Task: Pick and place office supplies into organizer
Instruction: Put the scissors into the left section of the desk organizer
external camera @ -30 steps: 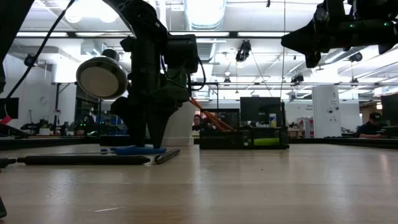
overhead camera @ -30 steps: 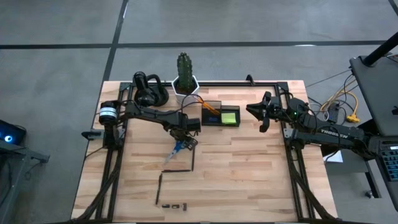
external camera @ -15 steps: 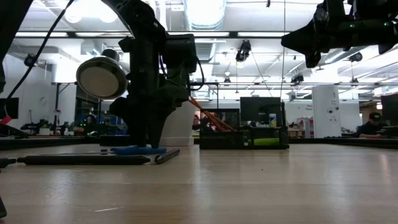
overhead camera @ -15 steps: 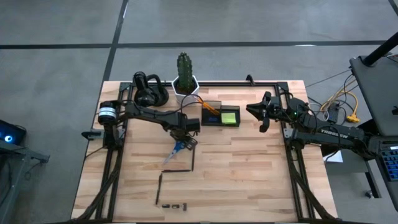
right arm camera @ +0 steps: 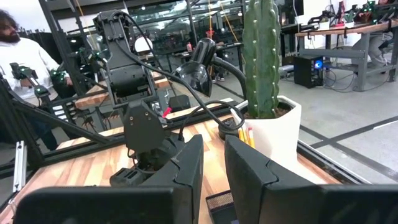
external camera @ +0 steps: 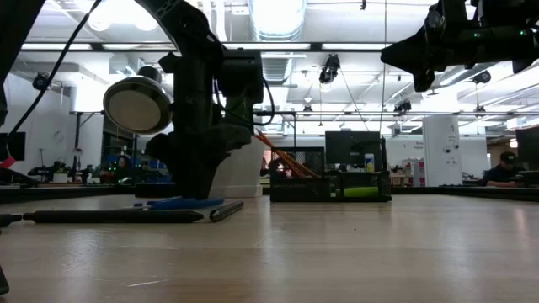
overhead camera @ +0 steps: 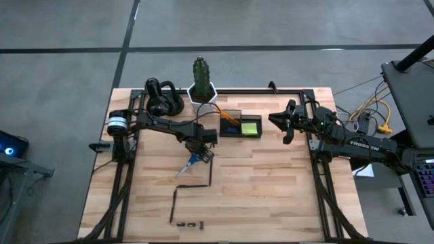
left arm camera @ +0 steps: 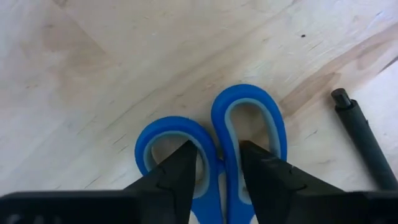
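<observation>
Blue-handled scissors lie flat on the wooden table, left of centre. My left gripper points straight down on their handle end, one finger in each loop. The organizer, a dark box at the far middle, holds orange pencils and a lime-green sticky-note pad. My right gripper hovers level, high over the table's right part; its fingers stand a narrow gap apart with nothing between them. My left gripper comes from above, pointing down, with one finger in each handle loop. The two inner rims, where the loops meet, are pinched between the fingers. The scissors lie flat on the table.
Dark pens lie nearer the front edge, one close beside the scissors. Tiny black clips sit at the front. A white cactus pot and a black gadget stand at the far edge. A person is beyond the table.
My left gripper's fingers have drawn together over the scissors' handles while the hand stayed where it was. The scissors have not moved.
</observation>
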Controlling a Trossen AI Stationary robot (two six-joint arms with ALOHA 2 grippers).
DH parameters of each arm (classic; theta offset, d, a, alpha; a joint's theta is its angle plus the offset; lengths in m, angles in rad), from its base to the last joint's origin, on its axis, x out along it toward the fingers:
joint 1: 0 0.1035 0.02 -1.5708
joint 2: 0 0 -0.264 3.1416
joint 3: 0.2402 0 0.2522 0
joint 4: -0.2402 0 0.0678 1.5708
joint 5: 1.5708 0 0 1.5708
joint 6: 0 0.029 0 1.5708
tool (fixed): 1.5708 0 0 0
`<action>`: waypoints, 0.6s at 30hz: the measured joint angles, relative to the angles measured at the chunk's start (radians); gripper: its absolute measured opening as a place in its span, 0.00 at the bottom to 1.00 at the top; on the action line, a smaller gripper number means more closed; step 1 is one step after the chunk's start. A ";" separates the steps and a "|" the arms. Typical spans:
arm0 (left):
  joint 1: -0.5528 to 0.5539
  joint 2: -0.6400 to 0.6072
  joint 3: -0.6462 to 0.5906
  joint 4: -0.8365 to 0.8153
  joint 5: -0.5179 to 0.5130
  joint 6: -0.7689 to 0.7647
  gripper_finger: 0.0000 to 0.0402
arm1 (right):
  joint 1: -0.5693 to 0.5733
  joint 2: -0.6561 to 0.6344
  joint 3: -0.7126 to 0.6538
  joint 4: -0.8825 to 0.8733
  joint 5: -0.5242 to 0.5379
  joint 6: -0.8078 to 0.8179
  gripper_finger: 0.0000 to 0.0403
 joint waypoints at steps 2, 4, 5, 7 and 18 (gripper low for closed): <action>0.000 0.000 -0.001 -0.001 0.000 0.000 0.25 | 0.000 0.000 0.000 0.000 0.000 0.000 0.14; 0.000 0.000 -0.002 -0.002 0.000 0.000 0.21 | 0.000 0.000 0.000 0.000 0.000 0.000 0.14; 0.000 0.000 -0.002 -0.002 0.000 0.000 0.19 | 0.000 0.000 0.000 0.000 0.000 0.000 0.14; 0.000 0.000 -0.002 -0.002 0.001 0.000 0.16 | 0.000 0.000 0.000 0.000 0.000 0.000 0.14; 0.000 -0.005 0.014 -0.008 0.024 0.008 0.15 | 0.000 0.000 0.000 0.000 0.000 0.000 0.14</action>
